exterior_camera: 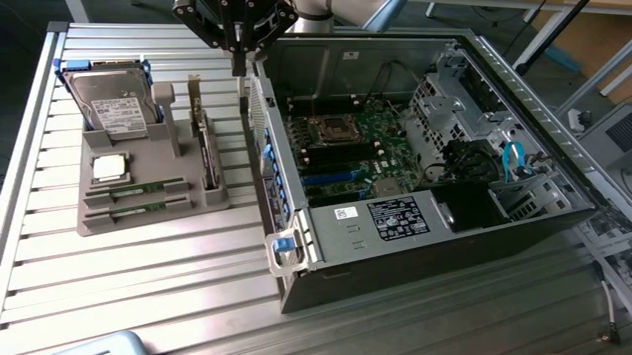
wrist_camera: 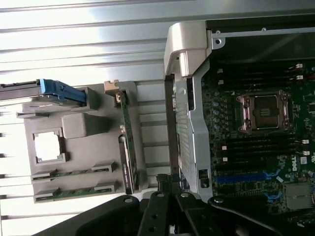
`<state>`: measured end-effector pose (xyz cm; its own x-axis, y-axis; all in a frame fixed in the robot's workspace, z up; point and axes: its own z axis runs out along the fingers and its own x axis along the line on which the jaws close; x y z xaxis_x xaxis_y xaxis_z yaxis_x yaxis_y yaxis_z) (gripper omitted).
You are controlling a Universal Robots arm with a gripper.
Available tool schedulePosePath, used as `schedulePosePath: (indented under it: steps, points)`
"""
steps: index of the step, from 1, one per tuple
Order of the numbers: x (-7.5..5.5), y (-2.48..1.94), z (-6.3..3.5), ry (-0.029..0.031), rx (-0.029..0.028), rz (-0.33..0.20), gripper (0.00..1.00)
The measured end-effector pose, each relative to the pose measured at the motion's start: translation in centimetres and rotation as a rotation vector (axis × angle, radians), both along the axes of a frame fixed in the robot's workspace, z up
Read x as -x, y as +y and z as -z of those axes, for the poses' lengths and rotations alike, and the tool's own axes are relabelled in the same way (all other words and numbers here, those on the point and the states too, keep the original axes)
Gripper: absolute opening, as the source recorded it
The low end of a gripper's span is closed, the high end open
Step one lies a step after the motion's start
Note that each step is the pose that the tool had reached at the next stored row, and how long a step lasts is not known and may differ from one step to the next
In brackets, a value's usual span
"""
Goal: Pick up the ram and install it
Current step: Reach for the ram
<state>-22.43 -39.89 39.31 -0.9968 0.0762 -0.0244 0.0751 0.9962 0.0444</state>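
Note:
Two ram sticks lie flat in slots at the front of a grey holder tray (exterior_camera: pixel 148 222): one ram (exterior_camera: pixel 135 191) and a second ram (exterior_camera: pixel 135 211) just nearer. The wrist view shows the same pair, ram (wrist_camera: pixel 74 173) and ram (wrist_camera: pixel 74 192). My gripper (exterior_camera: pixel 238 70) hangs high above the gap between the tray and the open computer case (exterior_camera: pixel 415 244), shut, with nothing held. Its dark fingers (wrist_camera: pixel 169 182) sit together over the case's side wall. The motherboard (exterior_camera: pixel 356 140) lies exposed inside the case, with long dark memory slots (wrist_camera: pixel 261 146) beside the processor socket (wrist_camera: pixel 263 110).
The tray also carries a hard drive (exterior_camera: pixel 111 103) with blue rails, a square silver processor (exterior_camera: pixel 109 168) and an upright expansion card (exterior_camera: pixel 204 148). The case's raised rim and a blue latch (exterior_camera: pixel 283 248) stand between tray and motherboard. All rests on a slatted metal table (exterior_camera: pixel 138 288).

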Motion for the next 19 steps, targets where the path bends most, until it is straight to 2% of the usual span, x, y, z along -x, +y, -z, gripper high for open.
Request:
schedulePosePath:
  steps: [19]
  points:
    - [2.8,0.00,0.01,-0.0002,0.0000,0.000,0.11]
